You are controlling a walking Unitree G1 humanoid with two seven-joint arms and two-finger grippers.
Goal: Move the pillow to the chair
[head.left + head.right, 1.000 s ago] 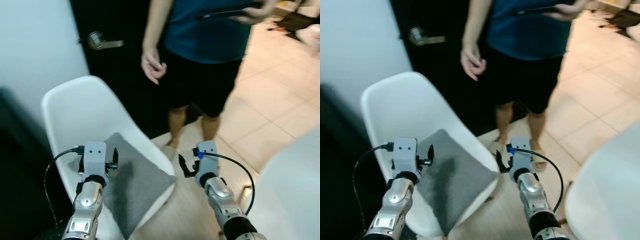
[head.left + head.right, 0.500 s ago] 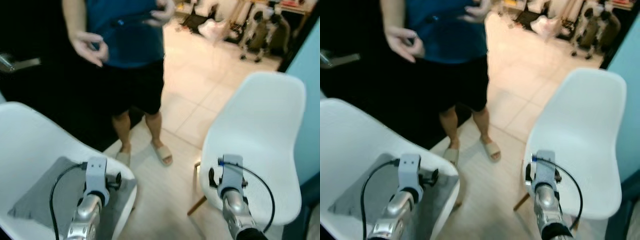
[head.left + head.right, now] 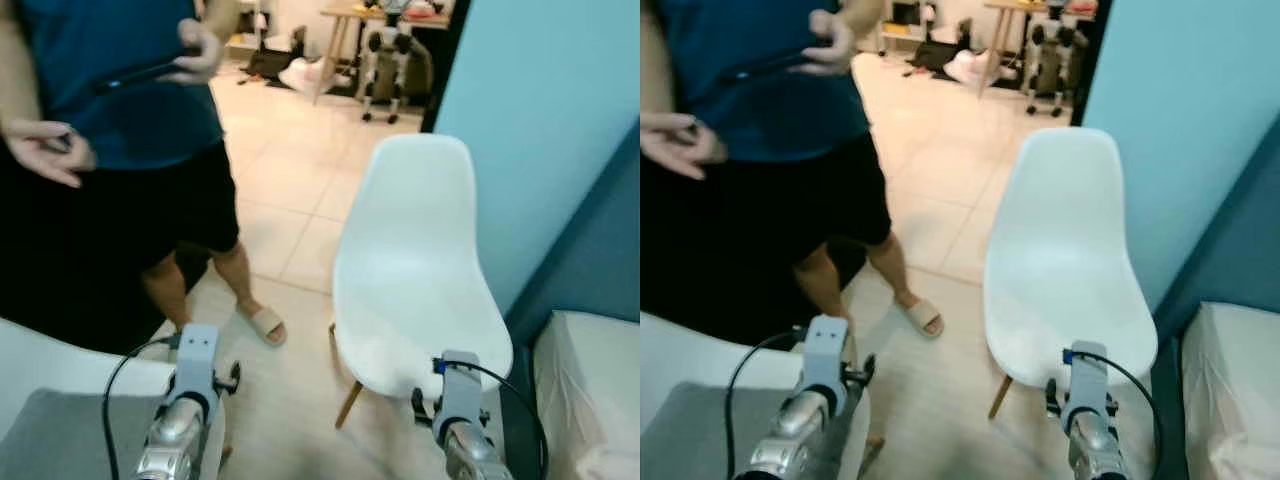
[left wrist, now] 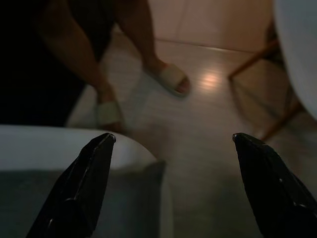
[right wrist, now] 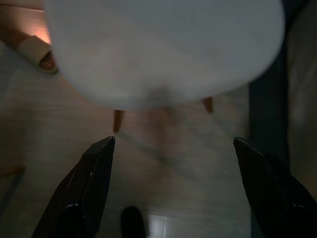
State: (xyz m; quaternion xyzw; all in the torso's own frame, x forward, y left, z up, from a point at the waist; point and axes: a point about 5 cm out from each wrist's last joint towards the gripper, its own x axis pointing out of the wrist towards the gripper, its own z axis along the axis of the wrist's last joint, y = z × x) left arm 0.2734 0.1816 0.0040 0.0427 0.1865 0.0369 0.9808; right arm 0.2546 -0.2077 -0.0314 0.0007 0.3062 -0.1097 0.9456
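The grey pillow lies flat on the seat of a white chair at the robot's left, low in the head views, and the wrist camera on that side shows its corner just inside the seat's rounded rim. So, as far as the frames show, the move reads as done — the pillow rests on a chair and neither hand holds it. If the intended seat were instead the second white chair standing ahead against the teal wall, then the whole carry would be left; its seat holds nothing, and the task sentence does not say which chair is meant.

The left hand hangs above the pillow's near edge with its two black fingers spread wide, nothing between them. The right hand is likewise spread and empty, poised over the floor in front of the bare chair's seat edge and its wooden legs.

A person stands close by on the tiled floor in sandals, holding a dark flat device — near enough to the left chair that any further arm motion should allow for their legs.
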